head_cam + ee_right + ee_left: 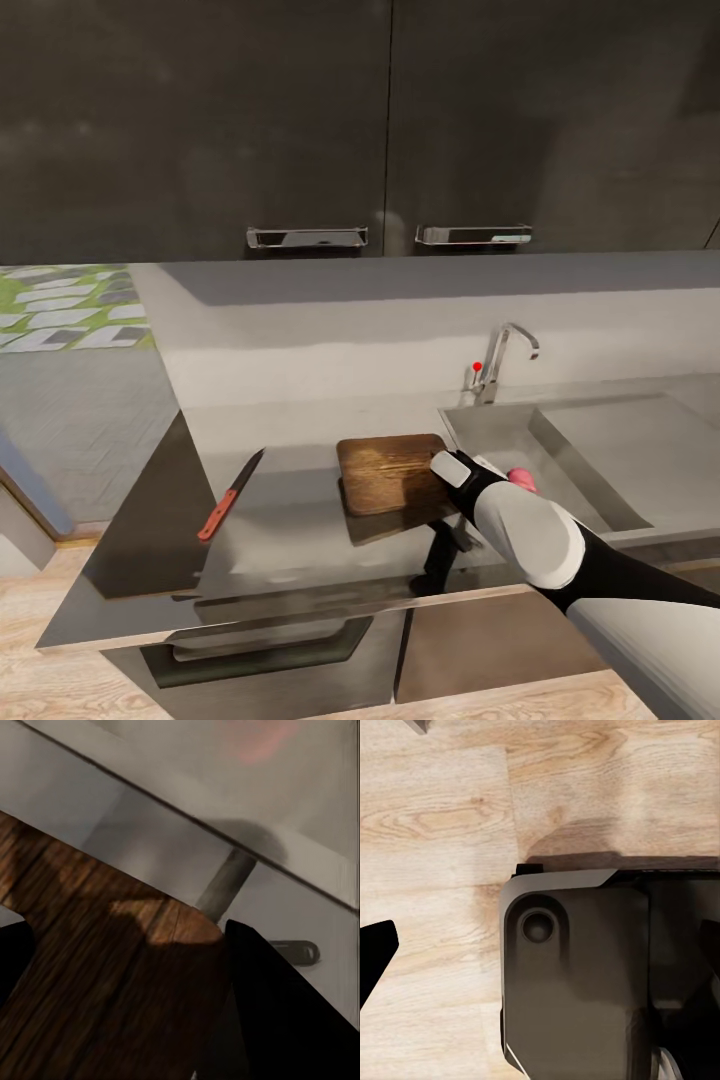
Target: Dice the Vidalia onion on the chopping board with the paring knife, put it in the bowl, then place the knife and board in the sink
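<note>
Where it lies on countertop, paring knife runs diag., blade pointing far-right.

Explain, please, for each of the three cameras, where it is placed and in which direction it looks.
Head view: on the robot's head, looking forward and down at the countertop, paring knife, chopping board and sink; the right arm reaches in.
Left wrist view: on the left arm, looking down at the wood floor and a dark part of the robot; a dark fingertip shows.
Right wrist view: on the right arm, looking closely at the chopping board; a dark finger shows.
Shared: head and right wrist views both show the board.
</note>
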